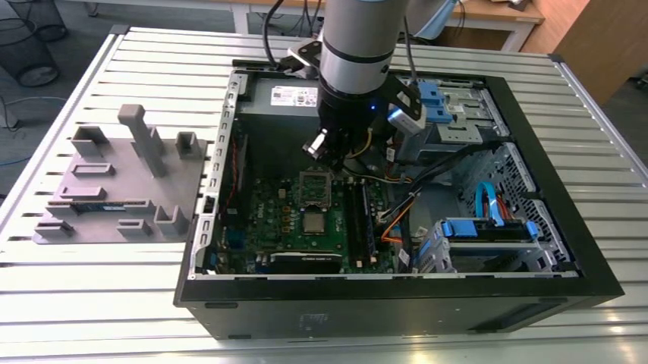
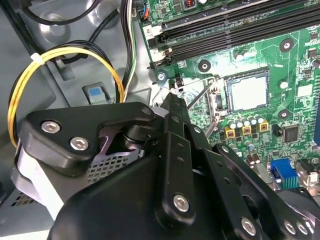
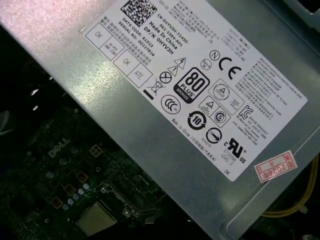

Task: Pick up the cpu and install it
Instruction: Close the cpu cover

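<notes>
Starting at surface's left edge in exterior view: grey moulded fixture tray (image 1: 111, 189). Open black computer case (image 1: 405, 303) fills surface's middle, reaching toward right edge. Black gripper (image 1: 332, 155) hangs inside case over green motherboard (image 1: 273, 220), near rear wall; fingers (image 2: 172, 102) pressed together, gripping nothing. Small silver square cpu (image 1: 316, 222) lies flat on motherboard, apart from gripper, just beside rectangular metal socket frame (image 1: 316, 187).

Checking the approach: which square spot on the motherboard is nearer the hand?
The dark framed socket, right beside the hand; the shiny silver cpu lies farther off, toward the exterior view's bottom.
</notes>
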`<state>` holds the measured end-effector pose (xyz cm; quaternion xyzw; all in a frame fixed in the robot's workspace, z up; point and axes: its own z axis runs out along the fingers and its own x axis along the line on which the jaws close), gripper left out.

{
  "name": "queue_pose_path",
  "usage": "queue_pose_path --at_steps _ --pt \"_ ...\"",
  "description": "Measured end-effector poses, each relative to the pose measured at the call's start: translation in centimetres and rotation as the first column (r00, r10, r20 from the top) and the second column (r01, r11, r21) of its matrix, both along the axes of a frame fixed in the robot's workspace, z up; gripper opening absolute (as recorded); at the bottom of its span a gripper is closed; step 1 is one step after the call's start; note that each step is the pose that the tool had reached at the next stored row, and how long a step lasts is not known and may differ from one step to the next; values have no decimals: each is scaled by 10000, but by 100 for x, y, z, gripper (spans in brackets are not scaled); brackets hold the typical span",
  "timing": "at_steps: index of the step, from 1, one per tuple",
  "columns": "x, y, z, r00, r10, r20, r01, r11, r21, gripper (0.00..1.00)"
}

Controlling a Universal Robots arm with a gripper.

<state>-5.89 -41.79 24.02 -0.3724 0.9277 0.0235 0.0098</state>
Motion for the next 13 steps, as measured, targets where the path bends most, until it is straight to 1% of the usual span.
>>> queue_pose_path --at_steps 5,13 --pt "-19 -21 4 10000 78 8 -78 10000 -20 11" --pt "-40 -90 14 9999 137 15 -137 9999 -27 11"
